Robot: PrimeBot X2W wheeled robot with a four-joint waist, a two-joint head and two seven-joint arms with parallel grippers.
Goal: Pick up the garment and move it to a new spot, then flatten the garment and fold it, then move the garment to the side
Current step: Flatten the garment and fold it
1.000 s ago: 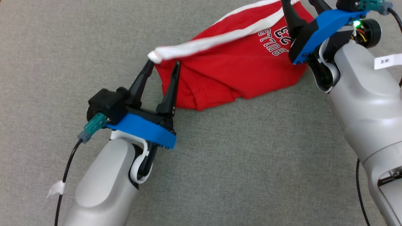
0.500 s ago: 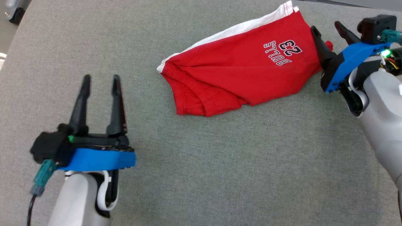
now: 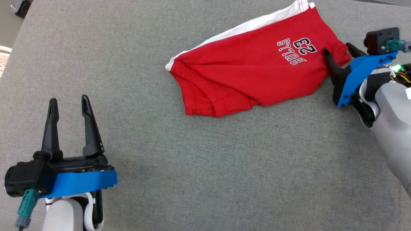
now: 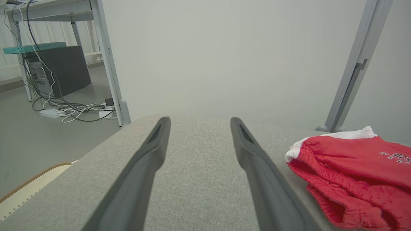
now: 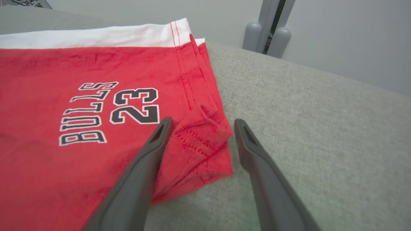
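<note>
Both wide open, empty: right end effector (image 3: 336, 48) straddles the garment (image 3: 250, 70) corner, left end effector (image 3: 68, 98) well apart.

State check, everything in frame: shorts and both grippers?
red shorts: lying doubled over on the grey surface, print up, not held.
left gripper: open, empty, apart from the red shorts.
right gripper: open, its fingers astride the red shorts' hem corner, not clamped.

Garment (image 3: 250, 70) on surface (image 3: 205, 166); right gripper (image 3: 336, 48) at its right corner; left gripper (image 3: 69, 98) well apart, leftward.
</note>
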